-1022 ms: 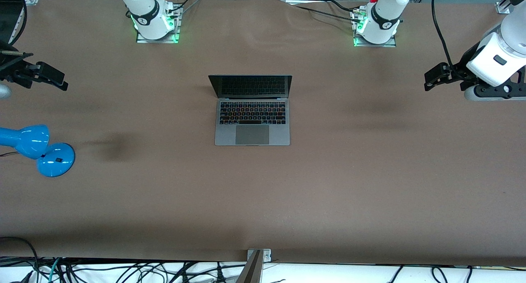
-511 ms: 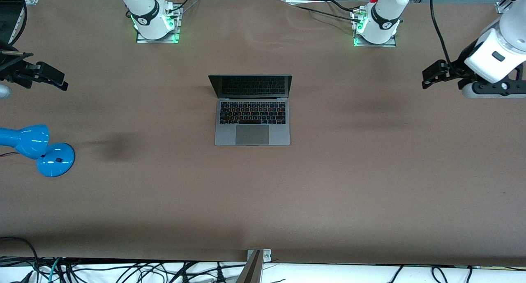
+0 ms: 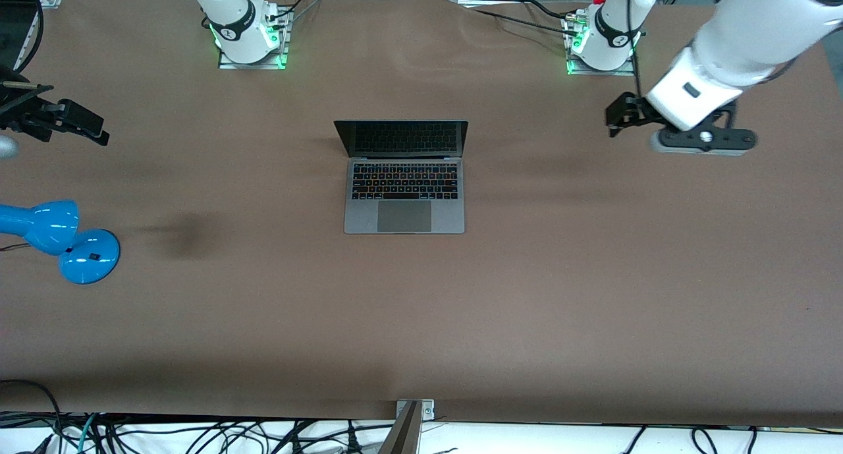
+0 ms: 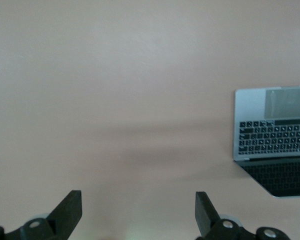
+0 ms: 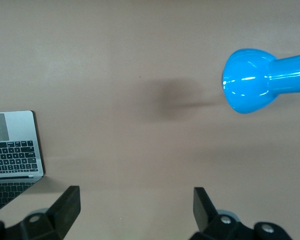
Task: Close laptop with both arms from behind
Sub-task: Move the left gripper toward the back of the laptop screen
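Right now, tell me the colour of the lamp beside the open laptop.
Glossy bright blue lamp; the right wrist view shows it best.

A wide table [image 3: 593, 296] covered in plain brown matte sheeting fills nearly the whole scene, evenly lit, with soft dark shadow patches on its surface. A blue lamp [image 3: 59, 240] stands on it toward the right arm's end, its round base nearer the front camera than its shade. Along the table's near edge, a tangle of black cables [image 3: 197, 434] lies on a white surface and a small metal bracket [image 3: 415, 411] sits at mid-edge, while metal framing and more cables line the edge where the bases stand.
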### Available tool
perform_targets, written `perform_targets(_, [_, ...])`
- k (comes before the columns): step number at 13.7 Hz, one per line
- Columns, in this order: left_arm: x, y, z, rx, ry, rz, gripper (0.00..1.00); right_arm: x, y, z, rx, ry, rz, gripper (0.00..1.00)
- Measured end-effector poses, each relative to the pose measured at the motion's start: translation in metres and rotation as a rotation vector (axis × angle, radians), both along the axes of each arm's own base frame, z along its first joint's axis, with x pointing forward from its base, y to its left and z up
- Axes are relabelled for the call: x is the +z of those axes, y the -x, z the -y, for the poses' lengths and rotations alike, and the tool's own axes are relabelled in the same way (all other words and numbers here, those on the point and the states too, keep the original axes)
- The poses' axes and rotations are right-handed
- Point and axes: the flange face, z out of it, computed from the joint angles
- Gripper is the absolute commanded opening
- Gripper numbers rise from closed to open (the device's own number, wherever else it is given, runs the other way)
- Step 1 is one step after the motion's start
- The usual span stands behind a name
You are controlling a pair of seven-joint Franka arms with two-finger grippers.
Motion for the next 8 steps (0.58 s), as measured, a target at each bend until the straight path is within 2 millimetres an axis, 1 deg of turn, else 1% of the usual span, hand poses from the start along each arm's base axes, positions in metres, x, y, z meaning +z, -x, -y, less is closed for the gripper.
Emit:
perform_targets(2, [-0.02, 0.013, 0.053, -0.017, -0.006, -0.032, 1.0, 0.0, 0.0, 0.0, 0.0, 0.0, 0.0, 1.0])
perform_targets(4, [-0.039, 0.026, 0.098, -0.049, -0.005, -0.06, 1.0, 0.0, 0.0, -0.001, 0.001, -0.002, 0.0, 1.0])
perform_targets(6, [-0.056, 0.035, 0.126, -0.062, 0.002, -0.095, 1.0, 0.0, 0.0, -0.001, 0.001, -0.002, 0.0, 1.0])
perform_targets(8, [-0.067, 0.047, 0.151, -0.028, 0.033, -0.143, 1.0, 0.0, 0.0, -0.001, 0.001, -0.002, -0.001, 1.0])
